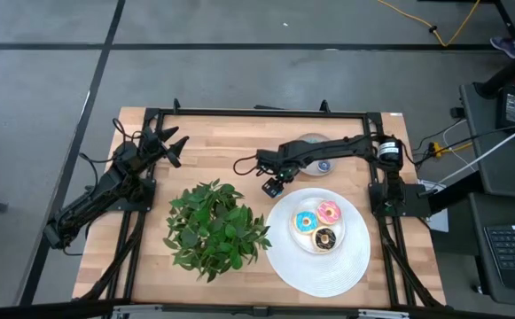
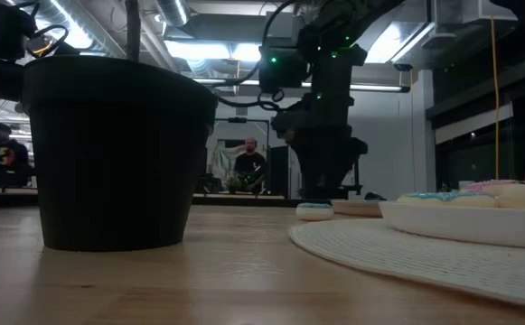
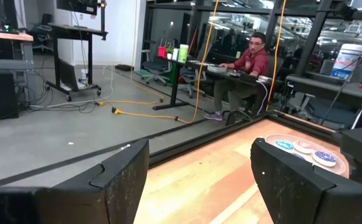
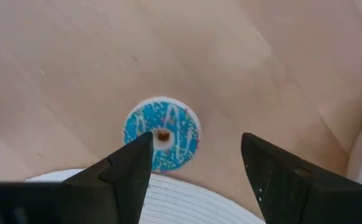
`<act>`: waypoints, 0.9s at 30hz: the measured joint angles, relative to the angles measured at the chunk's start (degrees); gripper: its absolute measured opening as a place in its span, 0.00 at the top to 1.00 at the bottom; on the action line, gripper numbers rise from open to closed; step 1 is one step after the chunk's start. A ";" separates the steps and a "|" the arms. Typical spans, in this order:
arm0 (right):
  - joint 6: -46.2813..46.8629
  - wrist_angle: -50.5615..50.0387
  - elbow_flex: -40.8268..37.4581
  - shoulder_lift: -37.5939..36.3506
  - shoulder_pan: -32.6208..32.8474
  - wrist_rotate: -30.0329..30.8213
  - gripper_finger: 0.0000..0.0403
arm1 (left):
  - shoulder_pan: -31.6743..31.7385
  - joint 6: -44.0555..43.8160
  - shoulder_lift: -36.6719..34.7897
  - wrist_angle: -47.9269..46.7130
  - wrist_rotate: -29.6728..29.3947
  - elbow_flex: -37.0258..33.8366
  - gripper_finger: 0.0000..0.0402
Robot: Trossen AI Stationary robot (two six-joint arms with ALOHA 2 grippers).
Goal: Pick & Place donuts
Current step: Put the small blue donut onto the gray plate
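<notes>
Right gripper hangs wide open right over a tiny blue donut. Left gripper sits open too, well off to the side.

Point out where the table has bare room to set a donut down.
Bare wood lies between the left gripper and the right gripper, behind the plant. It is crowded on the right: white mat, three donuts, grey dish.

Directly beneath the right gripper, between its spread fingers, lies a small donut on the bare table, just off the white plate's edge. Beyond the gripper, on the plate, sit three donuts touching. Behind it, the grey dish. Left of it, the plant; farther left, the left gripper.
</notes>
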 joint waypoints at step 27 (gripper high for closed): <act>1.03 2.97 0.07 3.69 1.58 0.00 0.39 | -0.01 0.00 0.16 0.00 -0.02 0.02 0.33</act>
